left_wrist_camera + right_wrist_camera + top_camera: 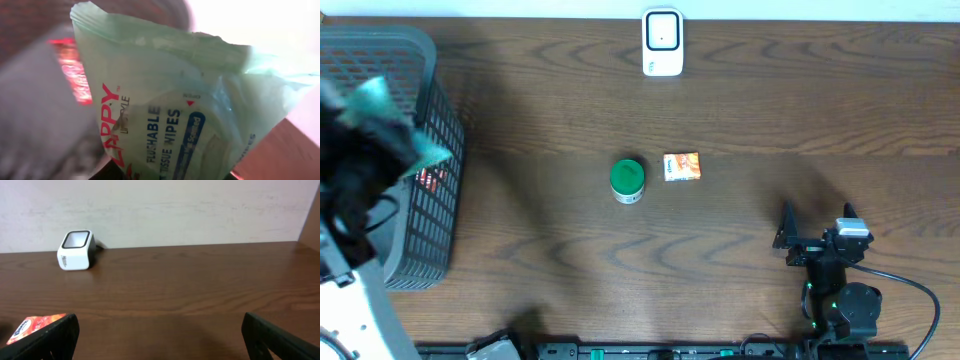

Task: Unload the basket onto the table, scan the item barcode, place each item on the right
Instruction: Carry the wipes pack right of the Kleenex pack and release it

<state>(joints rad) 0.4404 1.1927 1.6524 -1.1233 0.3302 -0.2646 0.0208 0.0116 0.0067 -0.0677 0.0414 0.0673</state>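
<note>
My right gripper (816,225) sits low near the table's (540,270) near edge, toward the right corner. Its jaws are spread wide and empty, one dark finger at each side of the wrist view. My left gripper (370,135) is up over the left edge of the table, above the grey plastic lattice basket (425,215). It is clamped on the pack of wipes (165,110), though the pack itself hides my fingers. The pack is soft, pale green, crinkled film printed "FLUSHABLE TISSUE WIPES", tilted and pressed up close to the wrist camera. Something red (70,70) shows in the basket beneath it. Mid-table, well away from both grippers, stand a round tub with a green lid (627,180) and, just beside it, a small orange carton (682,166). At the far edge stands the scanner (662,42), a white, rounded block with a dark window, far from the pack.
</note>
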